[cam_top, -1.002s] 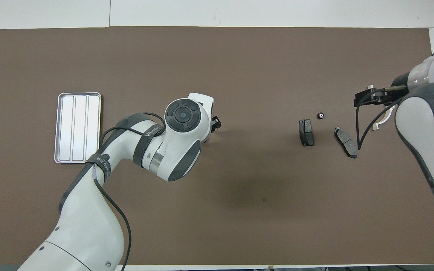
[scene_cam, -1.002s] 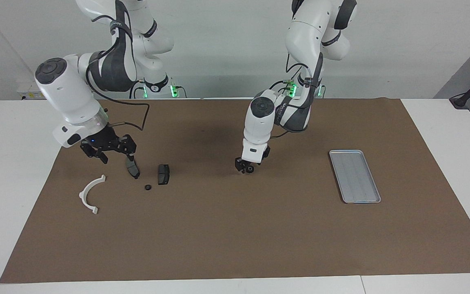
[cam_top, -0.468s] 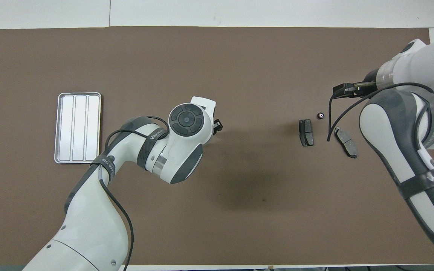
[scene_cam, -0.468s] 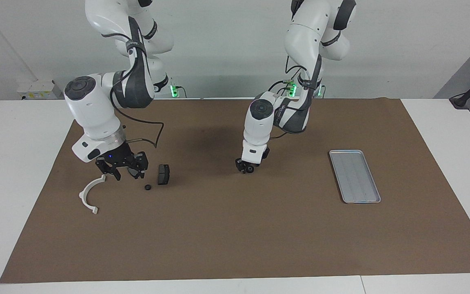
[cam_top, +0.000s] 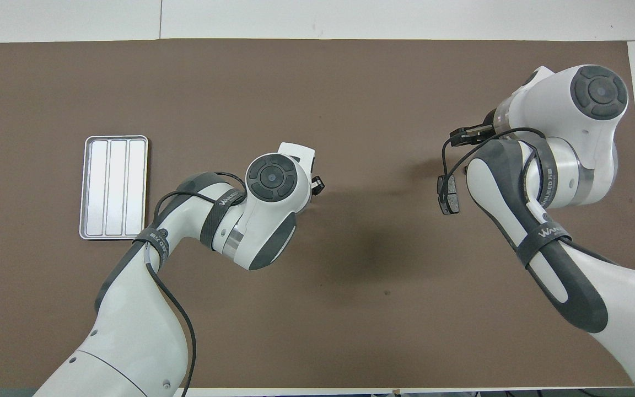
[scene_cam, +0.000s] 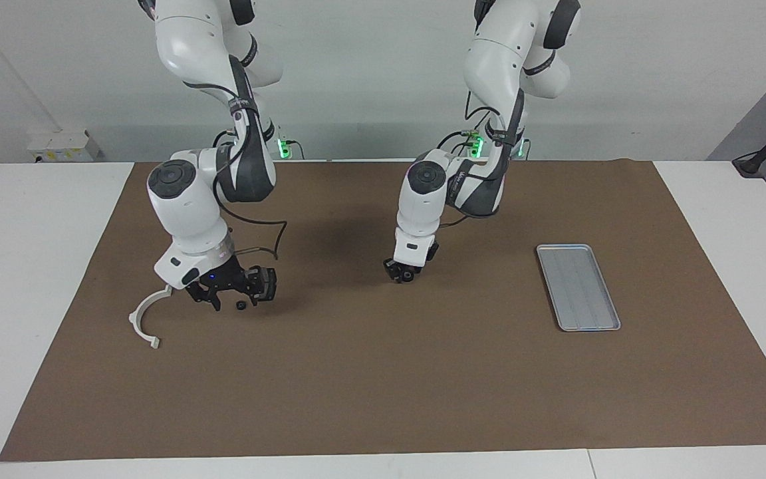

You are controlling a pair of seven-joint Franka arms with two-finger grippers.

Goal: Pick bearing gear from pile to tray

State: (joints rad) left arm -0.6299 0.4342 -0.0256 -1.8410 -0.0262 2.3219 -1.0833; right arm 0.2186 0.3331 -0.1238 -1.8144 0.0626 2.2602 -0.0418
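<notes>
Facing view, left to right: white curved bracket (scene_cam: 144, 317); right gripper (scene_cam: 231, 295), jaws spread, low over a small black round gear (scene_cam: 241, 306); left gripper (scene_cam: 401, 273), closure indeterminate, apparently around a small dark piece; ribbed grey metal tray (scene_cam: 578, 287). Overhead view alone exposes a flat dark brake pad (cam_top: 449, 202).

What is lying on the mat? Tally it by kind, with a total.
Brake pad: 1
White arc bracket: 1
Black round pieces: 2, one on the mat, one at the left gripper
Tray: 1
Total: 5 in view; the right arm may hide more.
</notes>
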